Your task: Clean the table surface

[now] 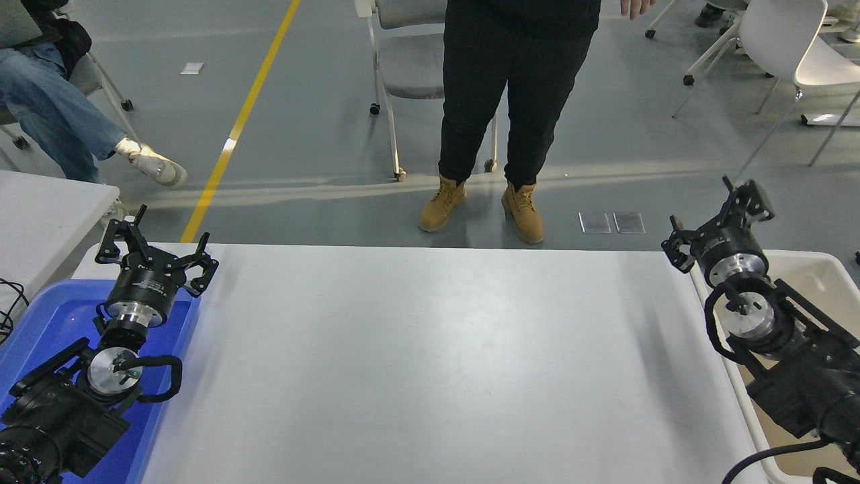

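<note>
The table surface [430, 363] lies bare to the left of the right gripper [717, 223] – nothing loose shows on it, so the clearing looks finished or close to it, though no wiping cloth is in view. The right gripper hangs over the beige tub [823, 275], fingers spread and empty. The left gripper [156, 247], also spread, is parked above a blue tray [40, 316] at the left side – a person's boots [480, 208] stand beyond the table, clear of both arms
</note>
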`<state>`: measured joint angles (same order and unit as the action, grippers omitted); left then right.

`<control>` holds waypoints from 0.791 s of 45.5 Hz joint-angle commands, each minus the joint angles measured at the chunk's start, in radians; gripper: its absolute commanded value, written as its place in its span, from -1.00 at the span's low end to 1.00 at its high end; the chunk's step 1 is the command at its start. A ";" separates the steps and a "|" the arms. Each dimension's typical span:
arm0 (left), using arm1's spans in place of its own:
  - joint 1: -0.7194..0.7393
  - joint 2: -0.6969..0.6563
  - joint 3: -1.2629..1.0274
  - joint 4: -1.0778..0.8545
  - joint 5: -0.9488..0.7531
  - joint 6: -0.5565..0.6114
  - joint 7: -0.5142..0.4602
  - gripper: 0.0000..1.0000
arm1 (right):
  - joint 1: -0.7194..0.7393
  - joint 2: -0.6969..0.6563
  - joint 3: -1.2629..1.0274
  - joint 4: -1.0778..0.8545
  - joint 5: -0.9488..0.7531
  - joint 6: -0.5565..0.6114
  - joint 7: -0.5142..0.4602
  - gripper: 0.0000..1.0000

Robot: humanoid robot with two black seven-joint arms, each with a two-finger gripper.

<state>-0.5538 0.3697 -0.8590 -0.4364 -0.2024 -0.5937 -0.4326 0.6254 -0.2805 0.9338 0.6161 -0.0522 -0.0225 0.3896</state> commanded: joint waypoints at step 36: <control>0.000 0.000 0.000 -0.001 0.000 0.000 0.000 1.00 | -0.032 0.020 -0.020 -0.035 -0.123 0.153 0.112 0.98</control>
<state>-0.5538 0.3698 -0.8590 -0.4365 -0.2024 -0.5936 -0.4326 0.5950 -0.2602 0.9174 0.6076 -0.1197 0.1118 0.4754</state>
